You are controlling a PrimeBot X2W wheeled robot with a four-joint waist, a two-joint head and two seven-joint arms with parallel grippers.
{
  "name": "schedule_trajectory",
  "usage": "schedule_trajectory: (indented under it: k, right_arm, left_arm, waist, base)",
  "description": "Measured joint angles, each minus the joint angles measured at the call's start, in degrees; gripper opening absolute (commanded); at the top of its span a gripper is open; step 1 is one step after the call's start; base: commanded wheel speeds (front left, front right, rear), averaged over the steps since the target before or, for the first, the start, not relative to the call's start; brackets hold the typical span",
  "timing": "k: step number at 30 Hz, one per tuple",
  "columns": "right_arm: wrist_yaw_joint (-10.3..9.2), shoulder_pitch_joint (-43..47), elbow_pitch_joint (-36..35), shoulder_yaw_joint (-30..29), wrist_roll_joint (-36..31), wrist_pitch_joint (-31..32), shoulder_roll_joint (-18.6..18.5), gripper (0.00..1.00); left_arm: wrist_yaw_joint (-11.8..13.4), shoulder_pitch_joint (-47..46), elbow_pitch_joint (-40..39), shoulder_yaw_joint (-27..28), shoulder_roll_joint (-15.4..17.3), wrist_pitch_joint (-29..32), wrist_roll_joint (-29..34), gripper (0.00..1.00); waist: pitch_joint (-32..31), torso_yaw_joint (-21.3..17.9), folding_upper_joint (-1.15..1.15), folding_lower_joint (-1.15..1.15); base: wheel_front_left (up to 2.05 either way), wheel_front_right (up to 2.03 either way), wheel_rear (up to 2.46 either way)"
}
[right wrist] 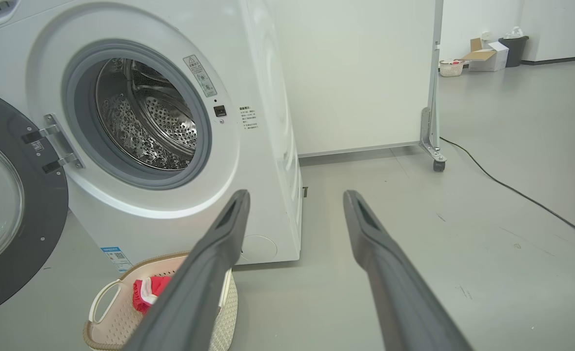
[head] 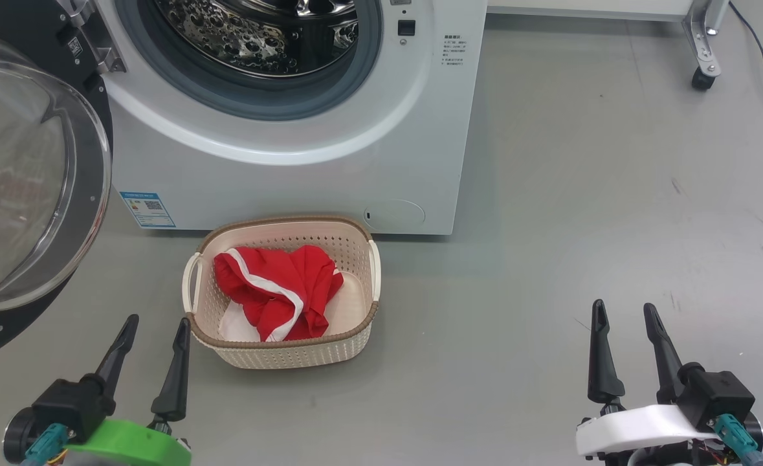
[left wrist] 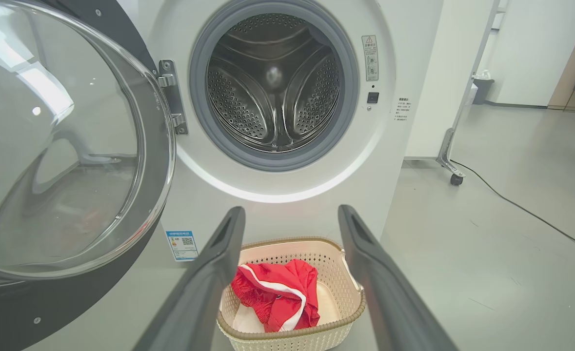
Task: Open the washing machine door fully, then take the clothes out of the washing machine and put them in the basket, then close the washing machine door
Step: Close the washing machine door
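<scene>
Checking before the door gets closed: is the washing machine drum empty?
Empty, as far as visible: the drum shows bare perforated steel in the left wrist view; the red clothes lie in the basket.

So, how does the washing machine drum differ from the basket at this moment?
The washing machine drum is shiny steel; the basket is cream plastic with a brown rim. The drum looks empty, while the basket holds the red and white clothes. The drum opens toward the front; the basket opens upward. Both have perforated walls.

drum opening (left wrist: 273,87): unblocked | washing machine door (head: 25,188): juts out left | basket (head: 290,355): below opening
</scene>
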Motion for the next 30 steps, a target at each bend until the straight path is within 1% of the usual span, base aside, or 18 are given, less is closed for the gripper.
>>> schedule_trajectory:
  k: [30]
  right_arm:
    - [-0.02,0.0,0.2,0.1,0.0,0.0,0.0,1.0]
  left_arm:
    - [0.0,0.0,0.0,0.5,-0.5,0.0,0.7,1.0]
  waist:
    - [0.0,0.1,0.0,0.0]
  base:
    - [0.0,0.0,0.0]
